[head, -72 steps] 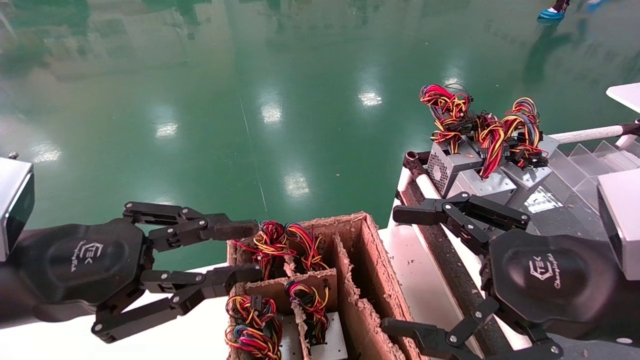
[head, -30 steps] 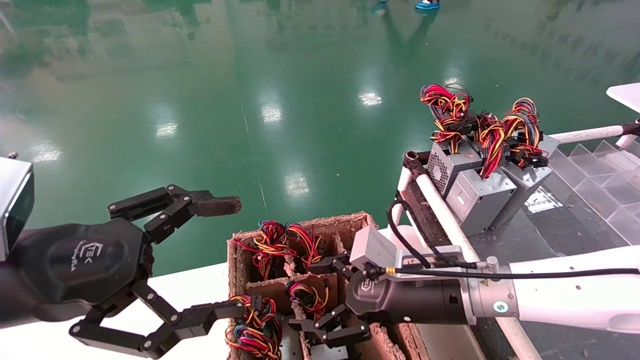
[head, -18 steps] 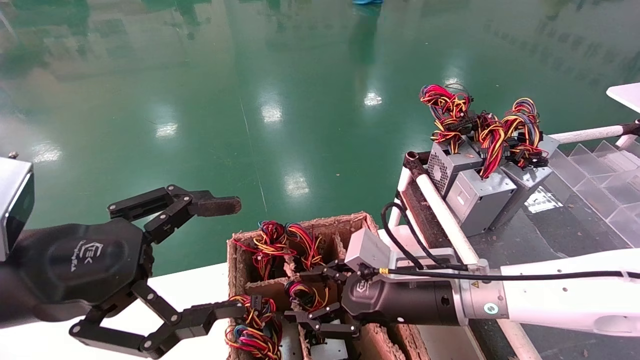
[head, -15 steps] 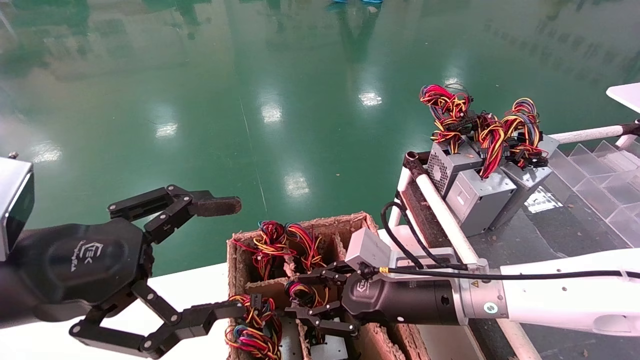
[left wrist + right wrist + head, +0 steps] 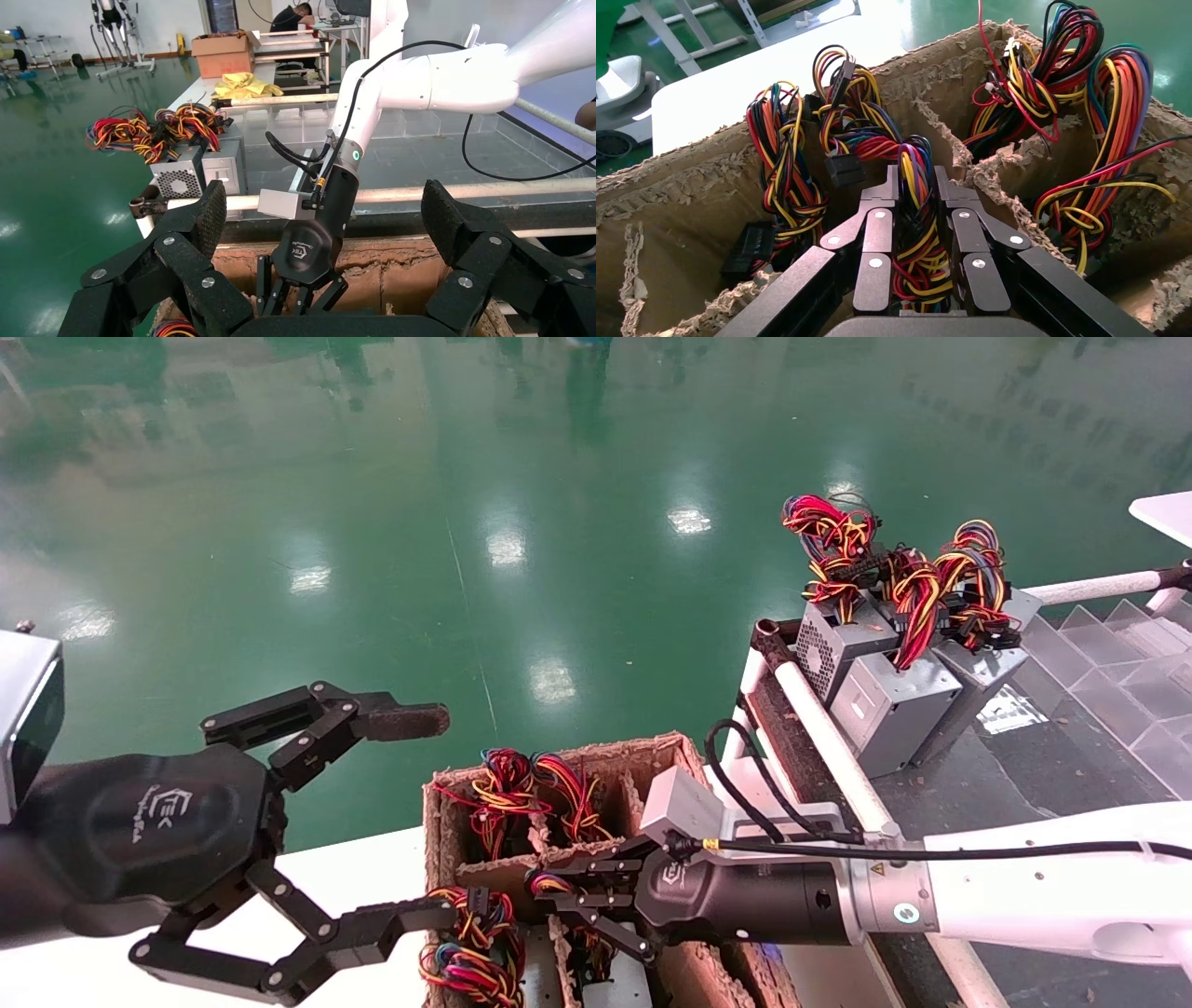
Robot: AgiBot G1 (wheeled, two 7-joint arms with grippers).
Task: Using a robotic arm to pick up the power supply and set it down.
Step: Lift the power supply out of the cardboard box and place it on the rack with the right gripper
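The left pincer (image 5: 410,822) hangs at the left over the white worktop (image 5: 84,971), its fingers spread wide with nothing between them; the upper fingertip carries a brownish worn pad and the lower one lies just beside the near left corner of the cardboard crate (image 5: 689,761). The crate is split by ragged card dividers into cells stuffed with red, yellow, orange and black wires. The right pincer (image 5: 559,887) reaches into a middle cell from the right, and the right wrist view shows its two fingers (image 5: 877,232) drawn in tight on the wire bundle (image 5: 916,210) of the power supply (image 5: 610,980), whose grey body sits low in that cell, mostly hidden. Farther right, other grey wired boxes (image 5: 885,682) lean together on a rack (image 5: 810,710) beside clear plastic trays (image 5: 1117,635)
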